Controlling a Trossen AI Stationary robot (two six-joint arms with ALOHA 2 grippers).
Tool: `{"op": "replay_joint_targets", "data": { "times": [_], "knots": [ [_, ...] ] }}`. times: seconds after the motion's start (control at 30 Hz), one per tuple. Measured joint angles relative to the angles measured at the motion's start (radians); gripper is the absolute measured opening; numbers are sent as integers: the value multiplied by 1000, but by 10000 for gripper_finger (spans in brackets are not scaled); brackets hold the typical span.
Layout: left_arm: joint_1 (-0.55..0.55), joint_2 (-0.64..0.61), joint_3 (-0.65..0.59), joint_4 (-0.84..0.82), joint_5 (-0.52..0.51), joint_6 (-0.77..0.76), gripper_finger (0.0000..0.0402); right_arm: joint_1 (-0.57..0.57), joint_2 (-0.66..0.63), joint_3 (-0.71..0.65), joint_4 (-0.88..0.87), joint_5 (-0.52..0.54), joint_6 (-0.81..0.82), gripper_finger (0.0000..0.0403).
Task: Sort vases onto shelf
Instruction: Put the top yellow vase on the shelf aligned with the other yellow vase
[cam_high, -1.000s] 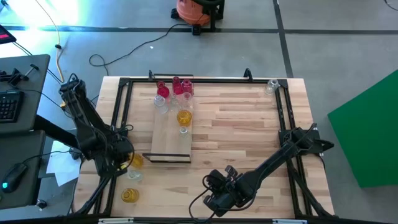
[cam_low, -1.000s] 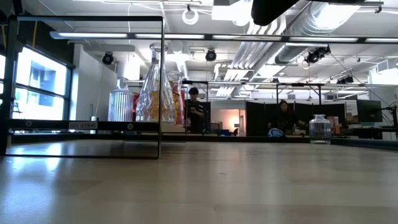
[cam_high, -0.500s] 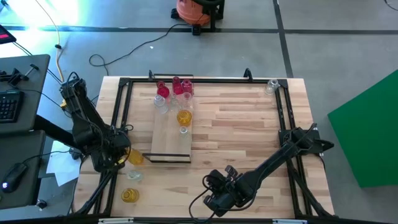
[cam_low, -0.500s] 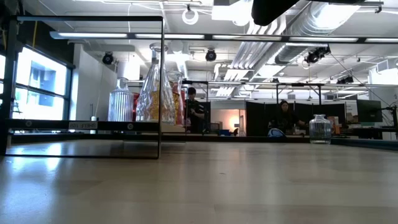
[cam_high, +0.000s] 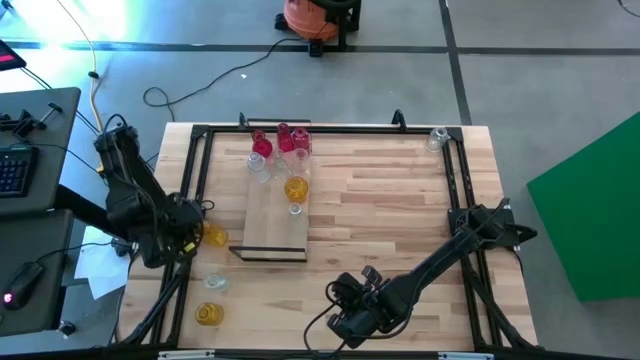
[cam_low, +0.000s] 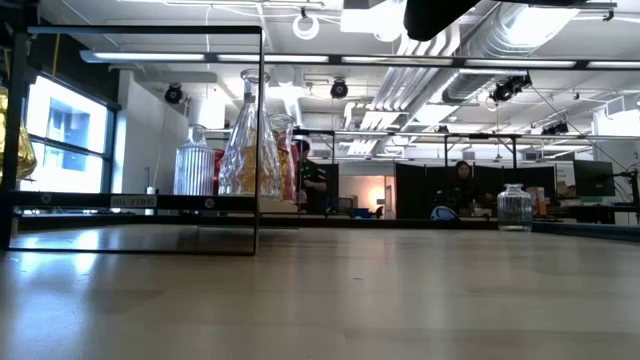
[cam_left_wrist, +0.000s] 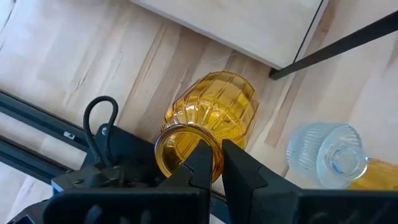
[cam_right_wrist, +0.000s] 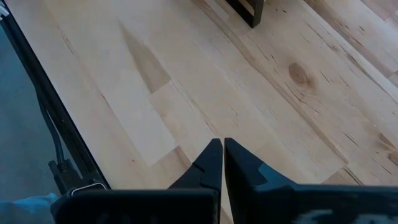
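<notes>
Left gripper (cam_left_wrist: 214, 163) pinched on rim of amber vase (cam_left_wrist: 211, 121), lifted just beside shelf (cam_high: 272, 212) dark-strip end. Clear vase (cam_left_wrist: 326, 163) near. Right gripper (cam_right_wrist: 217, 155) closed, empty, near-table side of shelf.

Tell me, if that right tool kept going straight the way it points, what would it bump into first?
Probably the bare slatted wooden tabletop: the right tool, fingers together, points down across empty boards. The dark-edged corner of the light-wood shelf board lies farther along, slightly to one side; depth is hard to judge.
</notes>
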Motion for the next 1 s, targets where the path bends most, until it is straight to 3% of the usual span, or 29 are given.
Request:
{"op": "replay_joint_targets", "data": {
  "times": [0.33,0.77,1.0],
  "knots": [
    [152,0,47,0,-93,154,11,0,0,0,8,0,0,0],
    [470,7,128,16,-101,493,11,0,0,0,31,10,0,0],
    [646,68,182,115,-85,736,10,0,0,0,31,30,-10,0]
  ]
}}
